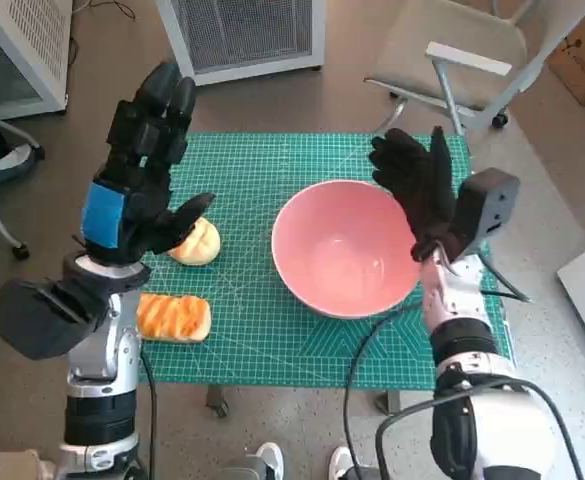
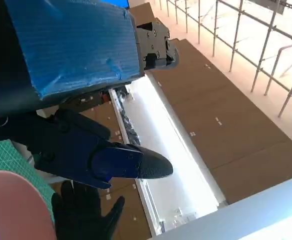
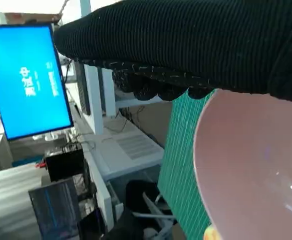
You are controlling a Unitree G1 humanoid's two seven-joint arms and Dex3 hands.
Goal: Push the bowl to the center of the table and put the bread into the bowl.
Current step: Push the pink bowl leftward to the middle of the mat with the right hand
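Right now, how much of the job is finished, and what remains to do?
The pink bowl sits roughly mid-table, slightly toward the right, so the push looks mostly done. The right robot hand is at its rim. The left robot hand is raised and holds nothing. Both breads, round bun and long loaf, lie outside the bowl.

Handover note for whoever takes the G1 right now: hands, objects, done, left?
Left hand: raised over the round pale bun, holding nothing.
Right hand: open, at the far right rim of the pink plastic bowl.
Bowl sits right of centre on the green cutting mat and is empty. Glazed orange bread lies at the mat's near left.
Left: centre the bowl, load the bread.
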